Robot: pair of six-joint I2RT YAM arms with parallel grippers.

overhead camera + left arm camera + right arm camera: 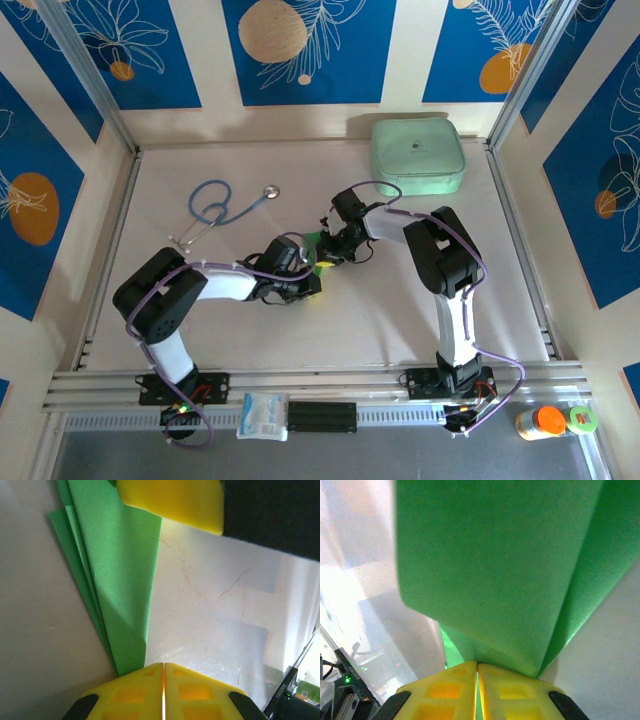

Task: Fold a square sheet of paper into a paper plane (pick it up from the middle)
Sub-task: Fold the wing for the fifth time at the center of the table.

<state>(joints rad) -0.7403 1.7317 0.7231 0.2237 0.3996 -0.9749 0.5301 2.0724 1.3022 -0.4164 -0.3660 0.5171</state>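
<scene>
Two yellow-padded claws meet at mid-bench on the thin, bright green, folded sheet of paper [495, 570], above the pale, faintly scratched bench [215, 610]. The right claw [477, 666] is closed on the paper's narrow end, with green showing in its seam, probably to steady the layers while a crease is worked. The left claw [163, 669] is closed too. The paper's pointed tip meets its pad, but I cannot tell whether it is nipped. The sheet is matt and fans into several sharp-creased layers. Farther back lie a blue rubber-tubed stethoscope [215, 205] and a rounded mint-green zip case [418, 155].
</scene>
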